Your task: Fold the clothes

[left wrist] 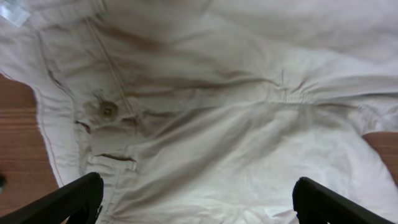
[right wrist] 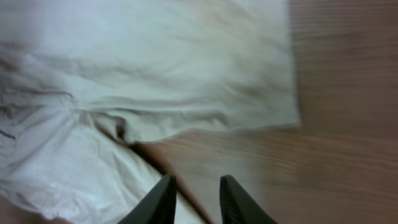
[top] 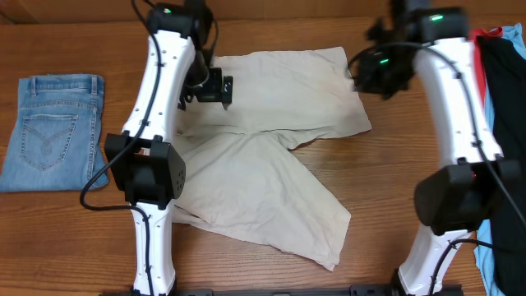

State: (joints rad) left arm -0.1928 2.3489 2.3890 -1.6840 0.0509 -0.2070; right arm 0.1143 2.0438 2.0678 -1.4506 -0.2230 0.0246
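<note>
Showing, from left to right: jeans (top: 53, 131), folded, at the left of the table (top: 394, 189) and well apart from the work.

Left claw (top: 209, 86) hangs over the waistband end of the shorts (top: 271, 173), released and spread wide, grasping nothing. In its wrist view the fingers (left wrist: 68, 199) stand at the two lower corners with flat cloth between them, and a button (left wrist: 108, 110) shows near the fly.

The shorts lie mid-table, unfolded. The legs are splayed in a V that opens rightward, one along the far side and one toward the near right.

Right claw (top: 374, 70) hovers by the hem of the far leg. Its wrist view shows the jaws only narrowly parted and empty, above the cloth edge where wood shows between the two legs.

A pile (top: 501, 82) of red, blue and black garments sits at the right edge.

Step in hand, as judged: the garment is spread and no fold is made, so this is the pause before the first grasp. The next move probably calls for each claw to pinch one end of a single leg, waistband and hem. The right claw would need to open wider first. The leg would then be carried over its twin so that the edges meet.

Writing: none legible. A pale tag (left wrist: 12, 12) at the waistband is too blurred to read, and the jeans pocket shows stitching only.
</note>
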